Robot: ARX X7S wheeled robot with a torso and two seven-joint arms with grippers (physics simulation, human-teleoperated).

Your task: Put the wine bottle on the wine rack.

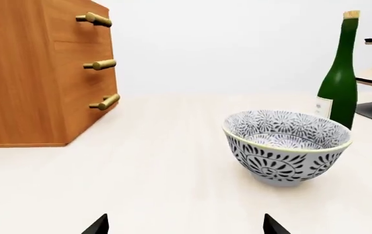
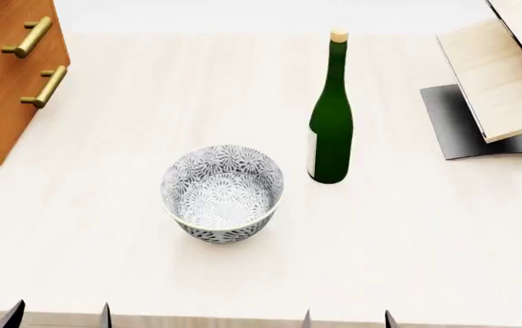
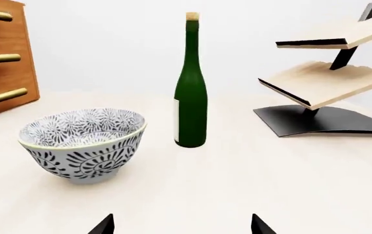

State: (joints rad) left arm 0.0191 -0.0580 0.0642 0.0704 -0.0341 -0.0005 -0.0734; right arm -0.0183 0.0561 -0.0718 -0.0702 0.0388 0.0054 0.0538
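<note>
The wine bottle (image 2: 331, 116) stood upright beside the patterned bowl (image 2: 223, 193), apart from the wine rack (image 2: 503, 78). My left gripper (image 1: 184, 225) and right gripper (image 3: 182, 225) were both open, empty.

Parts cut off or hidden in the three views

In the head view, the wine rack (image 2: 503, 89) is cut by the right and top edges, and the cabinet (image 2: 6, 82) by the left and top edges. Of the left gripper (image 2: 59, 316) and the right gripper (image 2: 347, 319) only dark fingertips show at the bottom edge, in the wrist views also. In the left wrist view, the bowl (image 1: 287, 146) hides the foot of the wine bottle (image 1: 339, 83). The print on its label (image 3: 176, 117) is too small to read.
</note>
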